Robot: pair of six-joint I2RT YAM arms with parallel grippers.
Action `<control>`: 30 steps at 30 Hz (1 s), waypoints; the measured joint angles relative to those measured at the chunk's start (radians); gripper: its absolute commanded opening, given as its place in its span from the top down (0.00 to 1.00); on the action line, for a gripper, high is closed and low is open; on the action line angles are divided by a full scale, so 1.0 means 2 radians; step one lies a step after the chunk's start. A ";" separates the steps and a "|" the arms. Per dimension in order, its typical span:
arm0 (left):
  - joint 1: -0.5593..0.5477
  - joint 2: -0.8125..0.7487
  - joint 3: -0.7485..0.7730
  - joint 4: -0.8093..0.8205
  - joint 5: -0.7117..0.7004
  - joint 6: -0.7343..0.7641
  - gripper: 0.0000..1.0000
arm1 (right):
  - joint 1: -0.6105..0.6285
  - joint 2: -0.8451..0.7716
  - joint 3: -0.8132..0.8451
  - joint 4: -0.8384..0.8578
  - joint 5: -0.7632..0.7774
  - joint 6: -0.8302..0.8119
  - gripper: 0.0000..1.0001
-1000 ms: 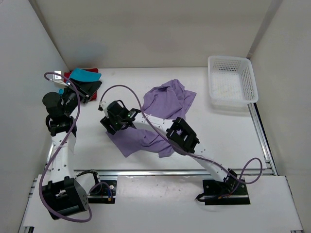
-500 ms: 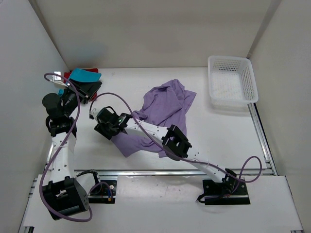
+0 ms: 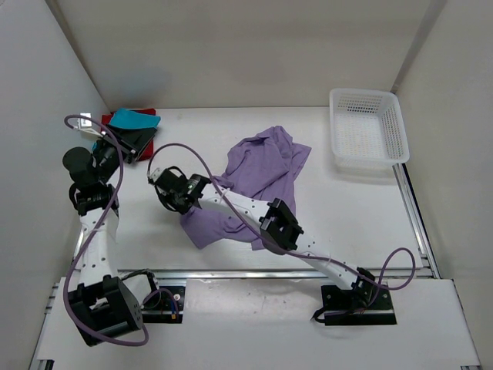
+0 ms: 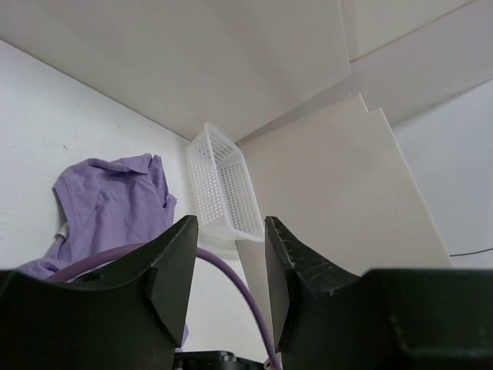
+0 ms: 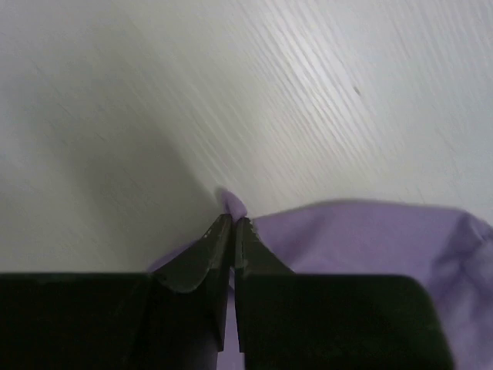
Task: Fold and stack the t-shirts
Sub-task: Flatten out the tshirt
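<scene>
No writing, label, brand, number or sign can be read on anything in these views.

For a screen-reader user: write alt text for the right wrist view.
The right hand is shut on an edge of the lavender t-shirt, a small tip of cloth poking out above it. The rest of the shirt lies on the white table.
</scene>
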 measured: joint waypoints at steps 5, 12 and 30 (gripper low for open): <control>0.006 0.014 0.010 0.008 0.007 -0.009 0.49 | -0.025 -0.072 -0.055 -0.060 0.028 0.006 1.00; -0.004 0.015 0.010 0.013 0.002 -0.011 0.48 | -0.101 -0.336 -0.236 -0.055 0.075 0.000 1.00; -0.442 0.152 -0.138 -0.119 -0.210 0.185 0.41 | -0.505 -0.842 -0.607 0.101 -0.077 0.033 1.00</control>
